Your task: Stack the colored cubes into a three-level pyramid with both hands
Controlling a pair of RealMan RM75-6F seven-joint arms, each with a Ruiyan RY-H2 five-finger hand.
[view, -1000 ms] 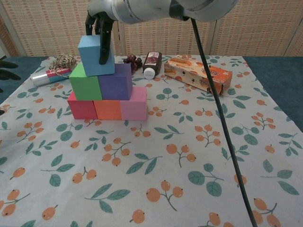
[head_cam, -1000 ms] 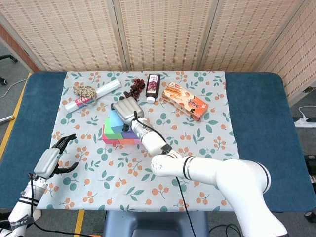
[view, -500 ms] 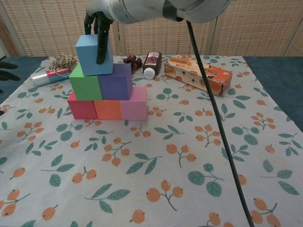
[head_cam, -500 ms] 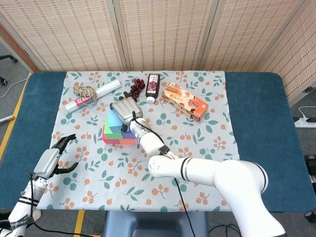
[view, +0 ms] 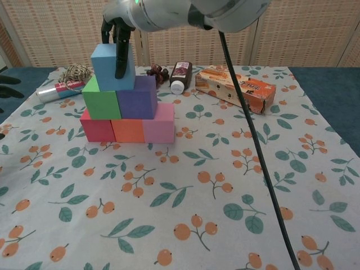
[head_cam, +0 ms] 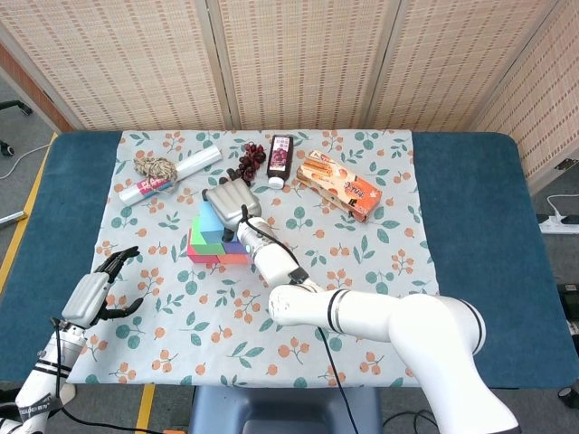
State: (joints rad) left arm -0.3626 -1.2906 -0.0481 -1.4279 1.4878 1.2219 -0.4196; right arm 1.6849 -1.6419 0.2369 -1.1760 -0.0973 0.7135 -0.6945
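Up top, the blue cube point(view: 112, 67) sits on the green cube point(view: 101, 101) and purple cube point(view: 137, 98), near the far left part of the table point(head_cam: 470, 226). The right hand point(view: 116, 34) grips the blue cube. Pink, orange and light pink cubes make the bottom row. The left hand point(head_cam: 99, 287) waits near the front left corner, fingers apart, holding nothing.

A white tablecloth point(head_cam: 380, 244) printed with leaves and orange berries covered the middle of a blue table point(head_cam: 479, 226). Along its far edge lay a ball of twine point(head_cam: 156, 168) touching a rolled plastic-wrapped tube point(head_cam: 172, 176), a dark red cluster point(head_cam: 251, 158), a dark bottle with a white cap point(head_cam: 280, 161) on its side, and an orange snack box point(head_cam: 338, 184). Woven screens point(head_cam: 298, 63) stood behind.
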